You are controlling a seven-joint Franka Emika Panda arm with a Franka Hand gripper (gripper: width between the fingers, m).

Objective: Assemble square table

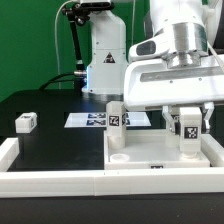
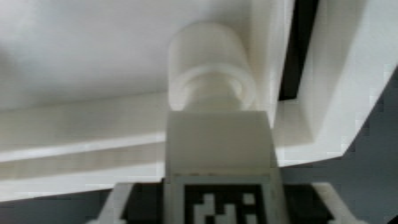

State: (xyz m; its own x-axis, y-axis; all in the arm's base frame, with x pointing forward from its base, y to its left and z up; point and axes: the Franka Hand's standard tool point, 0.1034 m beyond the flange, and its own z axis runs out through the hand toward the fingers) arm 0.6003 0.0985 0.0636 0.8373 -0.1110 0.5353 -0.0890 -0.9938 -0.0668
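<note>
Assembly partway, by the look of it. Hand (image 1: 187, 122) clenched on a leg (image 1: 187, 135), gripped at its tagged square body and standing upright on the tabletop (image 1: 145, 148) straight below the hand. In the wrist view, leg (image 2: 217, 120) lined up with an inner corner of the tabletop (image 2: 71, 110), peg in the round socket there.

Beside the hand, toward the exterior view's left, a standing leg (image 1: 116, 125), upright on the tabletop and free of any grip. Judged already fitted, though how firmly is unclear. Well apart from the hand on that same side, a small block (image 1: 25, 122) lying loose on the worktop (image 1: 50, 105), likely another leg waiting its turn. No fourth leg in view. Tally as a judgement: one leg apparently done, one in hand, at least one to go and probably two.

Materials: furniture parts all white, smooth, hard-looking plastic, matt with soft highlights. Tabletop square and tray-like, flat floor, raised rim all round. Legs boxy in the body, each with a black-and-white tag, narrowing to a round peg with a domed tip. Worktop black and dull. Marker board (image 1: 85, 120) thin, flat and printed, lying beyond the standing leg from the hand. Rail (image 1: 50, 178) long, white and square-edged, low and running across in front of the tabletop.
</note>
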